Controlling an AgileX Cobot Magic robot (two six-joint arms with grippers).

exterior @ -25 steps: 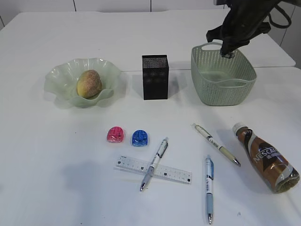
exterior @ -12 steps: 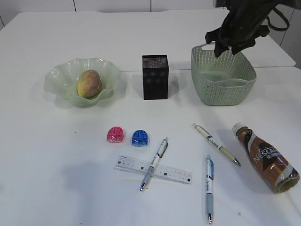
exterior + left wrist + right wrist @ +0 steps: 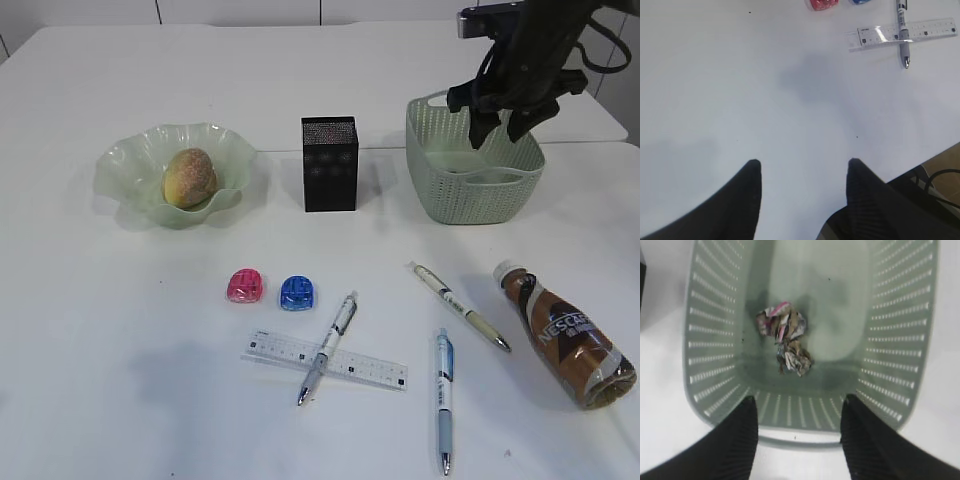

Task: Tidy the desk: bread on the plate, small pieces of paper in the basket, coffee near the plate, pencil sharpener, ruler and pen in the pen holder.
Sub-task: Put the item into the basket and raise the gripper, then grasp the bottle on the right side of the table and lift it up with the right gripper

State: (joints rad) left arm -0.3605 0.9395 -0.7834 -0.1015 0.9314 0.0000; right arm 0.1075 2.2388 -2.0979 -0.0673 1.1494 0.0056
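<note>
My right gripper (image 3: 497,128) hangs open over the green basket (image 3: 475,195). The right wrist view looks down between its spread fingers (image 3: 799,402) at crumpled pieces of paper (image 3: 785,337) lying on the basket floor (image 3: 850,305). The bread (image 3: 190,178) sits on the green plate (image 3: 120,165). A coffee bottle (image 3: 570,335) lies at the right. Pink (image 3: 245,286) and blue (image 3: 297,292) pencil sharpeners, a ruler (image 3: 370,368) and three pens (image 3: 330,345) (image 3: 460,307) (image 3: 444,398) lie in front. The black pen holder (image 3: 330,163) stands mid-table. My left gripper (image 3: 804,165) is open over bare table.
One pen (image 3: 902,30) lies across the ruler (image 3: 930,30) in the left wrist view, with the pink sharpener (image 3: 823,4) at the top edge. The table's edge and cables (image 3: 935,175) show at the lower right of that view.
The right gripper has gone from shut to open over the basket and shifted slightly toward the exterior camera. The left gripper has not moved.
</note>
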